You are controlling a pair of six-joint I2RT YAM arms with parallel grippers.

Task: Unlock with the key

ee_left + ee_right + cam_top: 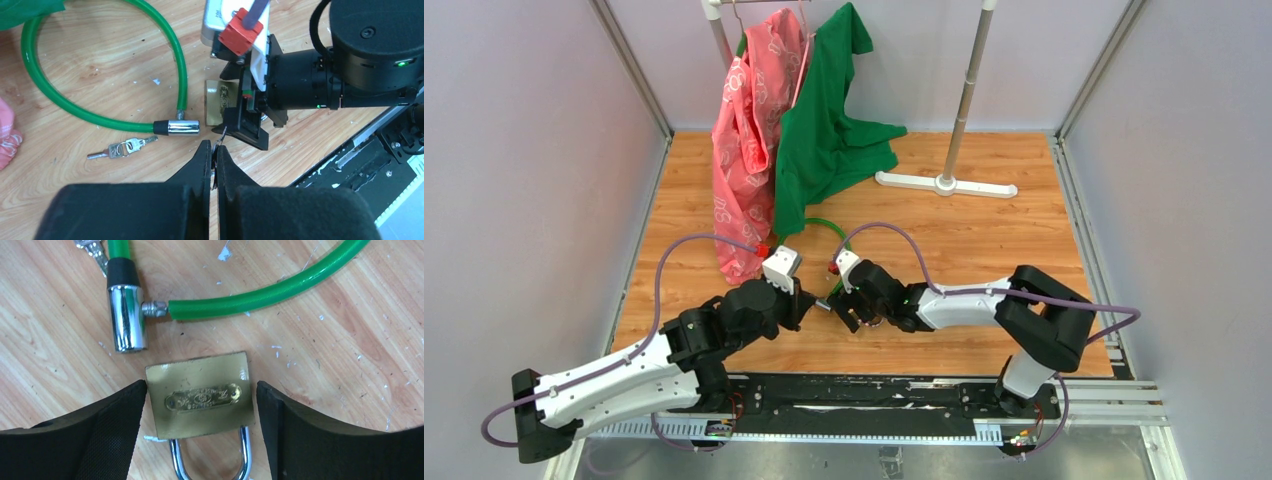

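My left gripper is shut on the key, a thin silvery piece whose tip sticks out past the fingertips. The tip sits just beside my right gripper's lower finger, close to the brass padlock. In the right wrist view the padlock lies flat on the wood, shackle toward the camera. My right gripper is open around its two sides. In the top view both grippers, left and right, meet at the table's middle front. The green cable lock lies just beyond.
A small bunch of silvery keys lies by the cable lock's chrome barrel. A clothes rack with a pink garment and a green one stands at the back. Grey walls close in both sides.
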